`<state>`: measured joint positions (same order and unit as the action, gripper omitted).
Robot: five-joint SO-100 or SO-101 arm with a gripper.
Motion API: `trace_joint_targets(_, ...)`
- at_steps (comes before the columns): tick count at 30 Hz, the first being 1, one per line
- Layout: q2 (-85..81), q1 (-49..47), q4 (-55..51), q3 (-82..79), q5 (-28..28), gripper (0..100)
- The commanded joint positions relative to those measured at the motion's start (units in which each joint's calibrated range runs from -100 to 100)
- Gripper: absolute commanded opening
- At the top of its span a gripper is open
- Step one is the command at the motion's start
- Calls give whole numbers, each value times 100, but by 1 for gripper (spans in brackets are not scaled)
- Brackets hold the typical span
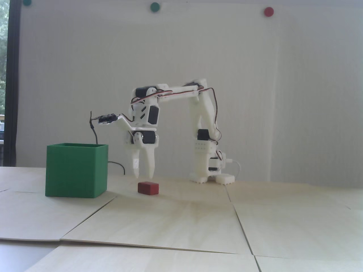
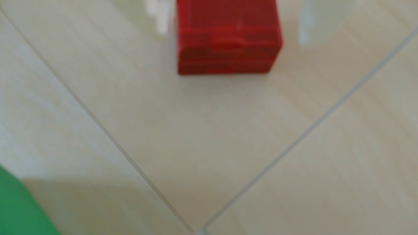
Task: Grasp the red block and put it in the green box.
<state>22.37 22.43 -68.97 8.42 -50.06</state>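
The red block (image 1: pixel 148 188) lies on the pale wood table, a little right of the green box (image 1: pixel 76 170). My white gripper (image 1: pixel 144 175) hangs pointing down just above the block's left part, its two fingers apart and empty. In the wrist view the red block (image 2: pixel 228 38) fills the top centre, with one blurred white fingertip (image 2: pixel 159 15) to its left and the other (image 2: pixel 305 24) to its right, neither touching it. A corner of the green box (image 2: pixel 18 207) shows at the bottom left there.
The arm's white base (image 1: pixel 211 172) stands behind and right of the block. A black cable (image 1: pixel 95 133) hangs from the wrist camera down behind the box. Seams between the table's wooden panels (image 2: pixel 294 140) run across the surface.
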Motion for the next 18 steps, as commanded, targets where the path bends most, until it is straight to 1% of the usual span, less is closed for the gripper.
trace_joint_targets(1,-110,29,25,436,-69,21)
trace_joint_targets(4,-110,29,25,436,-90,21)
trace_joint_targets(8,-110,29,17,436,-324,21)
trace_joint_targets(18,-110,29,17,427,-324,21)
